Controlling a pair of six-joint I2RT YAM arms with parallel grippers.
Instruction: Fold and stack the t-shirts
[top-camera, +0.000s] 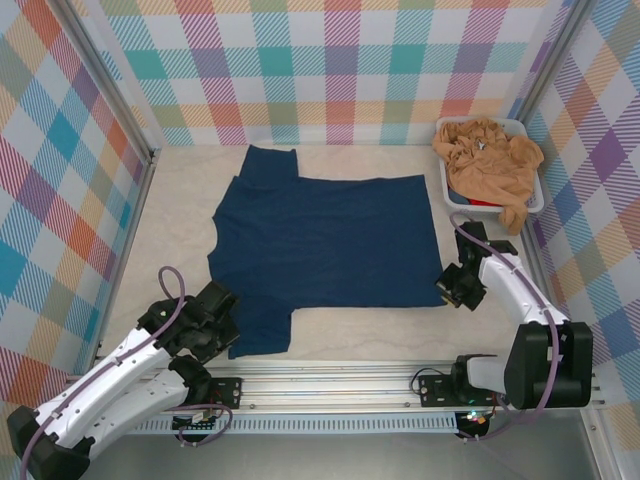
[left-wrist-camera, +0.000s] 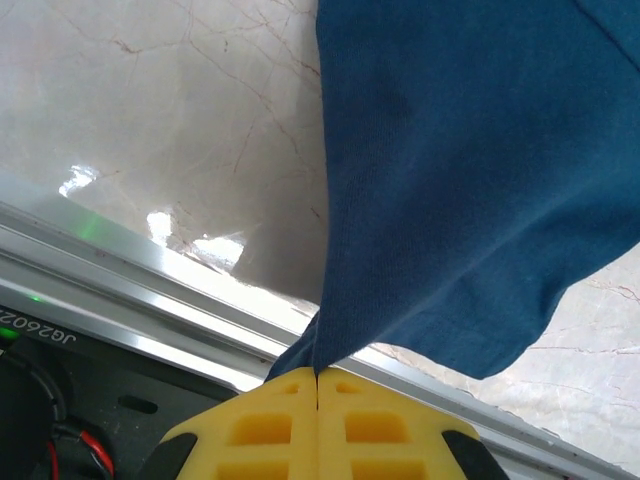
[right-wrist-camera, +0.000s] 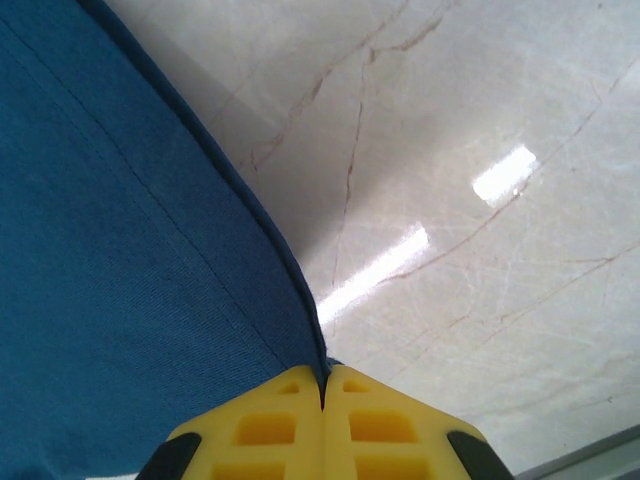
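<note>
Pale marbled bench (top-camera: 180, 190). Spread flat across its middle: 1 navy t-shirt (top-camera: 320, 245). At the far right corner: 1 white tub (top-camera: 445, 188) heaped with tan t-shirts (top-camera: 490, 160).

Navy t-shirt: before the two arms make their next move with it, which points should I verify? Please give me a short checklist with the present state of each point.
1. Left hand is shut on the navy t-shirt, at its near sleeve: ok.
2. Right hand is shut on the hemmed edge of the shirt, at its near right corner: ok.
3. Each hand pinches only one layer of cloth: cannot tell.
4. The body of the shirt lies spread out and fairly flat on the table: ok.
5. The tan t-shirts sit in the white tub, apart from the navy shirt: ok.
</note>
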